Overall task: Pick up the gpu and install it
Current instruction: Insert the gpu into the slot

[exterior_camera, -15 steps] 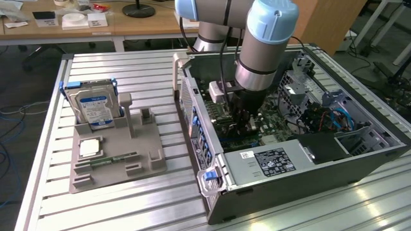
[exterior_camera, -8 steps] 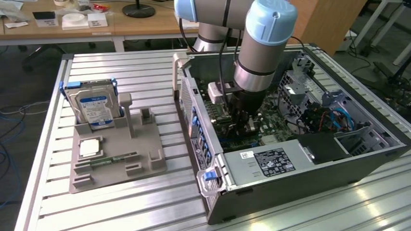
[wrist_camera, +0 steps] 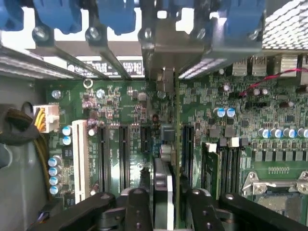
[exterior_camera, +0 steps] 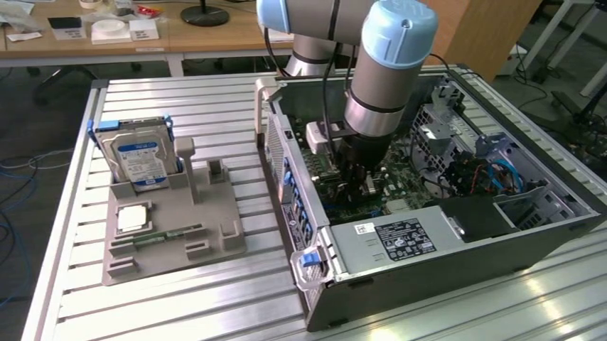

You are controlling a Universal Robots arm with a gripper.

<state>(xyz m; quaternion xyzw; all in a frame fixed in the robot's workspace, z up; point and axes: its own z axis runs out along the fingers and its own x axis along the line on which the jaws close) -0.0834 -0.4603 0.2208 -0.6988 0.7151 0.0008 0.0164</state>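
Now the arm is reaching straight down into the open computer case (exterior_camera: 455, 234), the tool (wrist_camera: 166, 197) low over the motherboard (wrist_camera: 125, 106). Seen edge-on from the wrist, the gpu (wrist_camera: 177, 144) stands upright between the fingers (wrist_camera: 137, 204) — a thin card running away toward the rear of the case, its metal bracket (wrist_camera: 166, 48) up against the back-panel openings. My read is that it is kept vertical so its lower edge can line up with an expansion slot, bracket end toward the rear wall where it would be fastened. The jaws stand close on either side of the card, but whether they are clamping it or have let go I cannot tell.

Counting along the board: at least four dark slots (wrist_camera: 122, 149) and one white slot (wrist_camera: 80, 154) beside the card. Out on the bench (exterior_camera: 190, 99), the grey fixture (exterior_camera: 175, 234) carries one hard drive (exterior_camera: 141, 160) standing upright in its cradle, one square chip (exterior_camera: 130, 218) lying flat, and one narrow memory stick (exterior_camera: 169, 236) — each in its own nest, presumably so every part sits at a known spot.
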